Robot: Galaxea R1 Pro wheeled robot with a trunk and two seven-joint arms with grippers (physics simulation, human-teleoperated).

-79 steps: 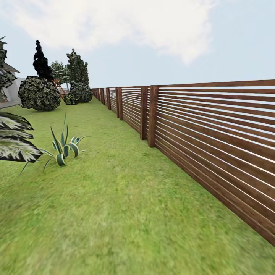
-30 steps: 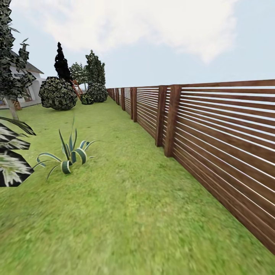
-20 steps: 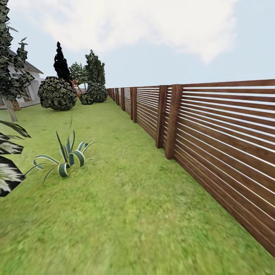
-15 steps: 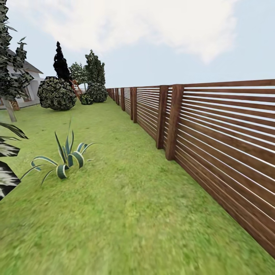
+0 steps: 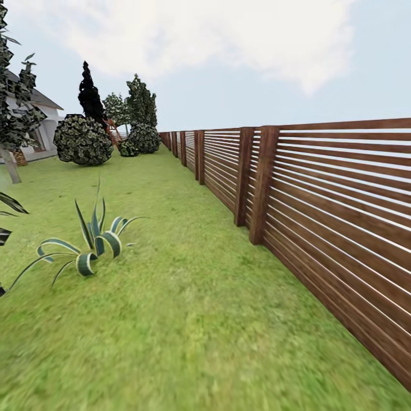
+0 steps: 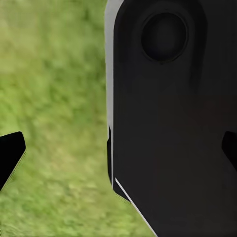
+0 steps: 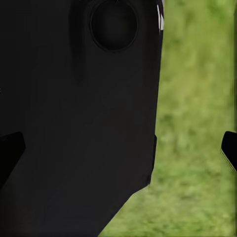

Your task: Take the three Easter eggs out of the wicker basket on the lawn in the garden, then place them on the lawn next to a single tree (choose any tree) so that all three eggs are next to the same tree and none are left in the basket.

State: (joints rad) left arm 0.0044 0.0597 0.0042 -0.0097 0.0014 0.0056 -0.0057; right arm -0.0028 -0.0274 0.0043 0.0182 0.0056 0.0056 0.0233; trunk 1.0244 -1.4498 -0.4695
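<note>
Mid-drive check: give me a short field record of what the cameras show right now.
ground: lawn
right side: slat fence
near left: striped spiky plant
far left: tree, round bushes, house
left fingers: apart, over grass
right fingers: apart, over grass
held: nothing between the fingers

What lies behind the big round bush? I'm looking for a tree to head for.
Behind the round bush rise a dark narrow conifer and taller leafy trees, with a smaller bush near the fence. Their trunks are hidden by the bushes.
</note>
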